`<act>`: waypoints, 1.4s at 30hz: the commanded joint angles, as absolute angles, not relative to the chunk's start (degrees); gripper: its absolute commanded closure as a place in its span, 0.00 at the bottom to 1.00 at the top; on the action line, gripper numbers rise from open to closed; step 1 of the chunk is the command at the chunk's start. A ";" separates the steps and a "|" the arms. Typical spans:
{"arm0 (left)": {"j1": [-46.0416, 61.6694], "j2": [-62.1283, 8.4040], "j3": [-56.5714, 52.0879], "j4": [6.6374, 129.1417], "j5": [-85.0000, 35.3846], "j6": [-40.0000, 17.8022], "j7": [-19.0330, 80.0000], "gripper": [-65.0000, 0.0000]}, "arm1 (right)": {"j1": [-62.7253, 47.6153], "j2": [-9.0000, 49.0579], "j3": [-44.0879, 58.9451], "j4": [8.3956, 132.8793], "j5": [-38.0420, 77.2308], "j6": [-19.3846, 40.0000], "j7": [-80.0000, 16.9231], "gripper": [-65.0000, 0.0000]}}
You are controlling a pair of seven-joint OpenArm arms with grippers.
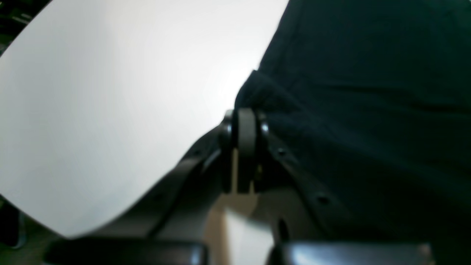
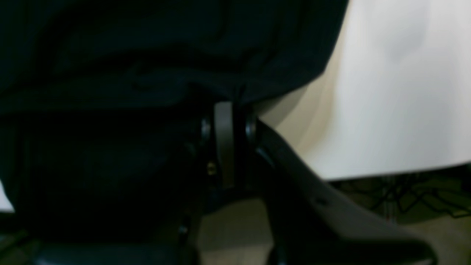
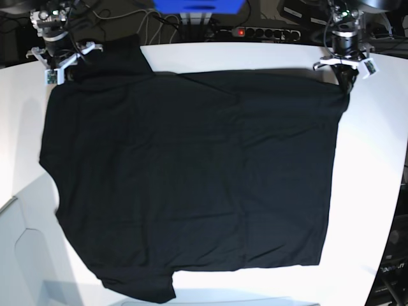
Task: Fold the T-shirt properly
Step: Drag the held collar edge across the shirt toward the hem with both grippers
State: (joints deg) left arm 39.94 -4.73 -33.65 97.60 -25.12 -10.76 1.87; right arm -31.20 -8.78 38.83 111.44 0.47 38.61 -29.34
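The black T-shirt [image 3: 191, 178] lies spread flat over the white table [image 3: 376, 191], one sleeve at the back left and one at the front. My left gripper [image 3: 346, 86] stands at the shirt's back right corner; in the left wrist view this gripper [image 1: 245, 110] is shut on a pinch of the T-shirt's [image 1: 368, 110] edge. At the back left corner my right gripper [image 3: 64, 73] holds the cloth by the sleeve; the right wrist view shows that gripper [image 2: 227, 106] shut on the T-shirt's [image 2: 147, 55] shoulder, which is lifted a little off the table [image 2: 397, 92].
A power strip [image 3: 261, 32], cables and a blue box [image 3: 197, 5] sit behind the table's far edge. A pale panel [image 3: 25, 248] lies at the front left. Bare white table [image 1: 110, 92] runs along the right side; the table's edge and the floor [image 2: 404, 198] are close.
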 commanded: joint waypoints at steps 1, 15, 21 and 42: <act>40.48 -4.88 -35.21 99.30 -25.27 -10.77 0.04 1.00 | -31.43 -8.57 39.08 112.92 1.19 40.00 -28.09 0.96; 36.62 -3.65 -36.79 100.44 -25.19 -10.77 0.13 1.00 | -23.87 -8.13 38.90 114.77 1.01 40.00 -28.09 0.96; 34.15 -3.56 -36.53 101.23 -25.19 -10.42 0.22 1.00 | -20.70 -7.52 38.73 114.86 0.92 40.00 -28.09 0.95; 21.85 -1.54 -36.88 99.30 -14.64 -10.77 6.37 1.00 | -13.58 -2.86 35.03 110.55 0.84 40.00 -28.09 0.95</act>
State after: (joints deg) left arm 21.98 -0.93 -36.45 98.48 -14.59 -10.76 8.19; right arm -14.09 -3.49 34.92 109.67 0.27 38.74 -29.30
